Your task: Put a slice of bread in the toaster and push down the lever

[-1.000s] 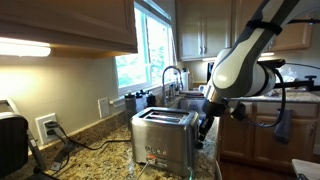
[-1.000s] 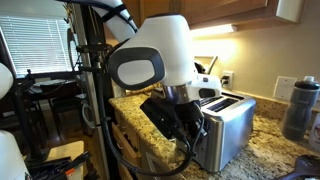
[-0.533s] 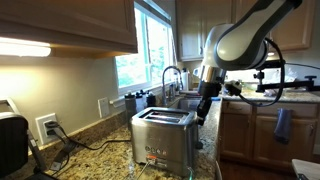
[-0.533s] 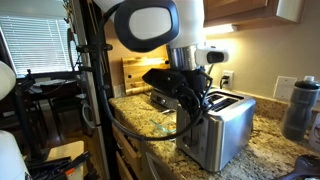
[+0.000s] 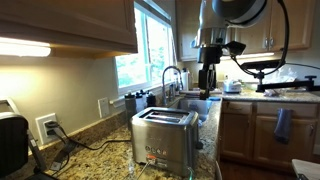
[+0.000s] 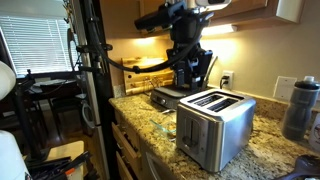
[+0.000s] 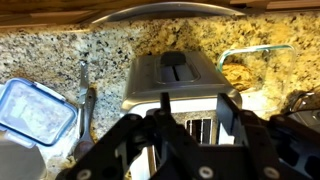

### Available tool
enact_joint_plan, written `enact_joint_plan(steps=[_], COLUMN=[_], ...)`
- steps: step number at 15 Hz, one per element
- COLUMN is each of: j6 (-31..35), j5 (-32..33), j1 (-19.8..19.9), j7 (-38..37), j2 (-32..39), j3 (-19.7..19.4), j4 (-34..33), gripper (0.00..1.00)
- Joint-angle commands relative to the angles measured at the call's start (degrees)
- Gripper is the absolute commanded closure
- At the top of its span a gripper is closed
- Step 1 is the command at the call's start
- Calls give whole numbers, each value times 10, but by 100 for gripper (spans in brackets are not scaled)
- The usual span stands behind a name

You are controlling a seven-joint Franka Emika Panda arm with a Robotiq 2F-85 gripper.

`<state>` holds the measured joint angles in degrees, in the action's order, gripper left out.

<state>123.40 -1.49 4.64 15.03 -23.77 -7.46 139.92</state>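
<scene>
The brushed steel toaster (image 5: 165, 135) stands on the granite counter, and it also shows in an exterior view (image 6: 215, 125). My gripper (image 5: 208, 84) hangs well above and behind it, pointing down, clear of the toaster (image 7: 180, 80). In the wrist view the gripper (image 7: 197, 112) has its two black fingers (image 7: 228, 105) apart, and only the toaster's slotted top is visible between them. The slots look dark. The slice of bread is hidden or out of view.
A black appliance (image 5: 10, 140) sits at the counter's end by a wall socket. Behind the toaster is the sink faucet (image 5: 172, 75). A blue-lidded container (image 7: 35, 110) and a clear dish (image 7: 245, 62) flank the toaster. A dark bottle (image 6: 300, 105) stands near it.
The arm has risen from low beside the toaster's end to high above it. The jaws, shut a second ago, now stand apart.
</scene>
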Motion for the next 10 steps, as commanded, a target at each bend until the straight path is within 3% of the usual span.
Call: enact_joint_plan(steps=[1, 4, 5, 6, 8, 10], j6=[-83, -114, -118, -94, -99, -100], j5=[11, 9, 13, 2, 2, 2], j1=[-2, -3, -2, -4, -4, -4], j7=[-2, 0, -6, -1, -1, -1], j2=[-17, -16, -16, -5, -5, -5], j3=[-1, -1, 1, -3, -3, -2], j4=[-37, -55, -58, -53, -57, -58], gripper=[17, 1, 0, 10, 0, 0])
